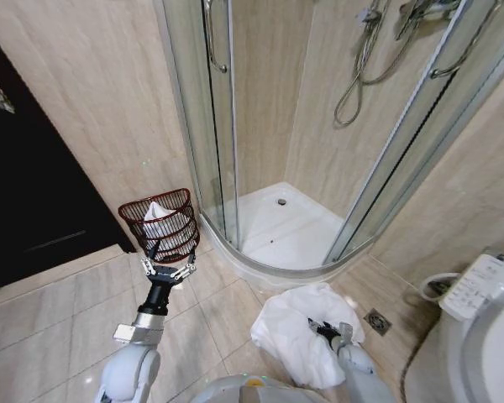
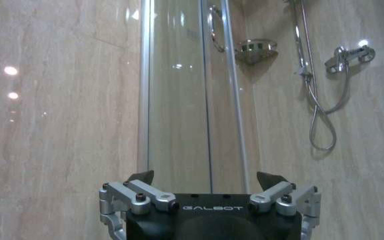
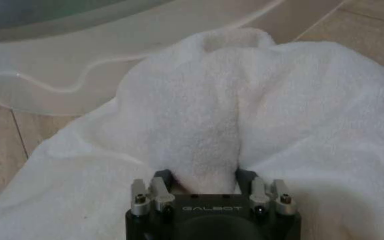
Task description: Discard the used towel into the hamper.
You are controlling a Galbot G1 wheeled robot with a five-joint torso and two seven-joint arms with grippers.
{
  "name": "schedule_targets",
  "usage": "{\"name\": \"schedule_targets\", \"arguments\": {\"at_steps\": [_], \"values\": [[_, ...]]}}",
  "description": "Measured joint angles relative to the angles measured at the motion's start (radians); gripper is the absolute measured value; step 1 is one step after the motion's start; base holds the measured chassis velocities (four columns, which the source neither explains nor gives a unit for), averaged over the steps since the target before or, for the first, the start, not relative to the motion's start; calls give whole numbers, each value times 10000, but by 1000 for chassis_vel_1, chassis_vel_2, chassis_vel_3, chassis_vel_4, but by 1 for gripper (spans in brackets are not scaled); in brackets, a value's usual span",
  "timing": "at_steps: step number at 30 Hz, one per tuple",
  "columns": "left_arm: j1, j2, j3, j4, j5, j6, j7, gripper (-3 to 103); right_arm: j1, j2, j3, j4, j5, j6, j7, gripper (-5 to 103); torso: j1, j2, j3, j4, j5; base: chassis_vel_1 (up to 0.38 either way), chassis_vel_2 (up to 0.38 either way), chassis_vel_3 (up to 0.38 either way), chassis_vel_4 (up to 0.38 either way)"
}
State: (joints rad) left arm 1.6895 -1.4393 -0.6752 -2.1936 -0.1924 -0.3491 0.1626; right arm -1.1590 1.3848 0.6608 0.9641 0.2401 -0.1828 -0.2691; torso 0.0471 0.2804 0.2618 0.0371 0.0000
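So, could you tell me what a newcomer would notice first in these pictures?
Probably the white towel heaped on the tiled floor before the shower tray, with the right gripper closing on a fold of it. Next, the wicker hamper against the wall, something white already inside, the open left gripper near it.

White towel on beige floor tiles; dark reddish-brown open-weave hamper beside the glass shower

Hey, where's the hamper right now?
In the head view, the hamper stands on the floor at left, against the wall beside the shower door, just beyond the left gripper.
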Motion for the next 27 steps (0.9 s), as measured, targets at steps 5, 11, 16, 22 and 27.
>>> {"name": "schedule_targets", "arguments": {"at_steps": [5, 11, 16, 22, 27], "values": [[11, 3, -4, -33, 4, 0, 0, 100, -18, 35, -10, 22, 71, 62, 0, 44, 0, 0, 0, 0, 0, 0, 0, 0, 0], [-4, 27, -18, -114, 0, 1, 0, 100, -66, 50, -40, 124, 119, 104, 4, 22, 0, 1, 0, 0, 0, 0, 0, 0, 0], [4, 31, -26, -153, -7, 2, -1, 100, -92, 54, -53, 217, 211, 116, 6, 7, 0, 0, 0, 0, 0, 0, 0, 0, 0], [22, 33, -30, -194, -14, -2, -1, 100, -126, 62, -56, 298, 313, 175, 39, 5, 1, 1, 1, 0, 1, 0, 0, 0, 0], [17, 19, -7, -212, -25, -19, -5, 100, -557, 88, -47, 1364, 383, 210, 453, 5, 1, 0, 1, 1, 3, 0, 0, 0, 0]]}}
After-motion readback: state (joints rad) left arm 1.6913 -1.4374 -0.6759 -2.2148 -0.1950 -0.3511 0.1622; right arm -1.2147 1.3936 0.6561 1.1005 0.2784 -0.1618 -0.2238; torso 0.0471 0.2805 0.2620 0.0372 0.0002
